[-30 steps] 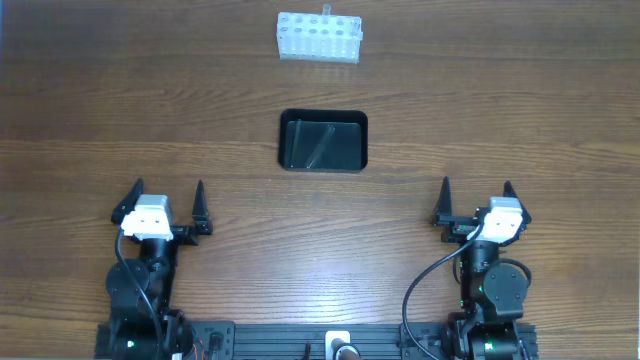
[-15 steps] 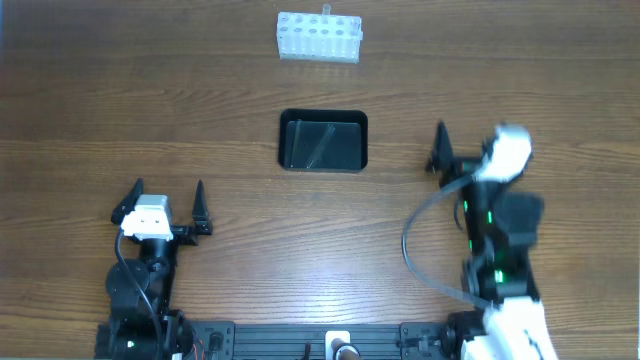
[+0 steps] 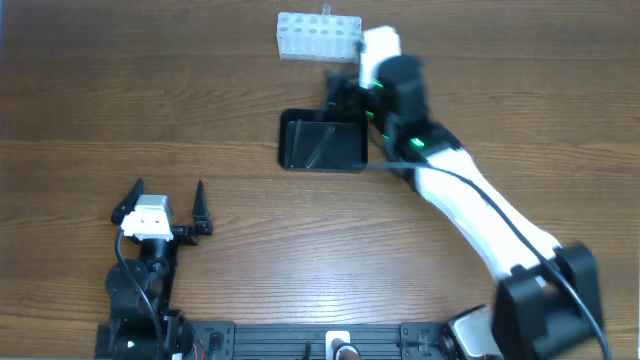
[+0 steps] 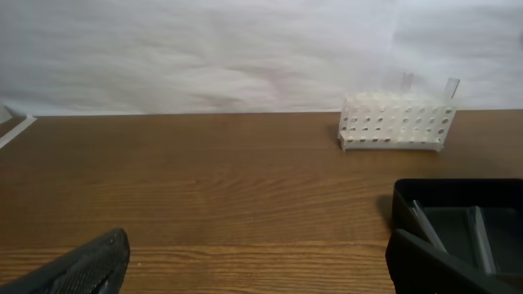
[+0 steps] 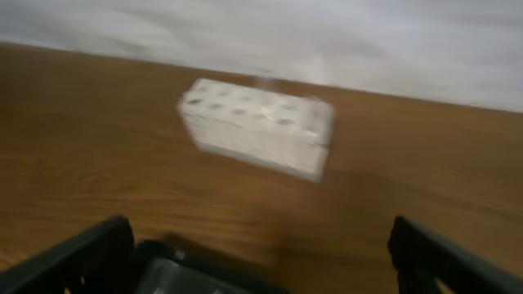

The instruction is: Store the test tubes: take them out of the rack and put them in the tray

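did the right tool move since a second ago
Yes. In the top view the right tool went from the lower right up and left, to the black tray's far right corner, just short of the white rack.

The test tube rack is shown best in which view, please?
The left wrist view: the rack stands whole, side-on, with its holes and a tube visible. The top view shows its top beside the right arm; the right wrist view, corner-on.

Smooth wood-grain table (image 3: 150, 100), matt black plastic tray (image 3: 283, 142), clear glossy test tubes (image 3: 318, 147) inside the tray, white translucent plastic rack (image 3: 317, 37)
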You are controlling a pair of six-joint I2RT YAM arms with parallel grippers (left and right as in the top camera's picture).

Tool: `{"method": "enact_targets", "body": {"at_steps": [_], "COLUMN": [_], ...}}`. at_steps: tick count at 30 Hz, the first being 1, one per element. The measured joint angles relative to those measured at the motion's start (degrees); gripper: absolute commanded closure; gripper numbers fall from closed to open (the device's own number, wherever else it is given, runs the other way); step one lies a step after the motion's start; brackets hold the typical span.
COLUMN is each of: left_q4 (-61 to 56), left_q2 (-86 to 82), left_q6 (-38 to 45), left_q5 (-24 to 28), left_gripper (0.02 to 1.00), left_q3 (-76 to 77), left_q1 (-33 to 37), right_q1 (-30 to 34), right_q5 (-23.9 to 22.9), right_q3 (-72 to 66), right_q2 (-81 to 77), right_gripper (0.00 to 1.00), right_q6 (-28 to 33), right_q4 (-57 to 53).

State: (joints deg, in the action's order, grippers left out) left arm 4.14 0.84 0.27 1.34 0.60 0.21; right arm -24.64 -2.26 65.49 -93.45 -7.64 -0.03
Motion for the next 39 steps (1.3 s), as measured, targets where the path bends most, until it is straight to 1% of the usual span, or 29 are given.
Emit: {"method": "enact_targets", "body": {"at_steps": [3,9,19,22,30,37,39], "left_q4": [0.0,0.0,0.0,0.0,0.0,0.0,0.0], "left_q2": [0.0,0.0,0.0,0.0,0.0,0.0,0.0], "left_q6": [0.0,0.0,0.0,0.0,0.0,0.0,0.0], "left_q5": [0.0,0.0,0.0,0.0,0.0,0.0,0.0], "left_gripper": [0.018,0.018,0.018,0.018,0.018,0.018,0.018], "left_q3": [0.0,0.0,0.0,0.0,0.0,0.0,0.0], "left_q1": [0.0,0.0,0.0,0.0,0.0,0.0,0.0], "right_q1": [-2.1,-2.4,-2.4,-2.4,-2.3,-1.7,-1.6], "right_q5": [-2.1,-5.2,-9.9,-11.3,-13.9,-14.5,-14.7], "right_q3": [7.7,23.1,39.4,42.4,43.8,43.9,43.9], "right_q2": [-7.3,-21.1,-33.9,-36.7,-40.8,-41.5,-41.8], "right_gripper": [0.009,0.007,0.009,0.009,0.007,0.049,0.088], "right_q6": [-1.7,-3.5,-4.6,-5.0,-5.6,-5.7,-5.7], "right_q4": [-4.6,-10.3,-11.9,-11.1,-7.5,-4.4,-3.8]}}
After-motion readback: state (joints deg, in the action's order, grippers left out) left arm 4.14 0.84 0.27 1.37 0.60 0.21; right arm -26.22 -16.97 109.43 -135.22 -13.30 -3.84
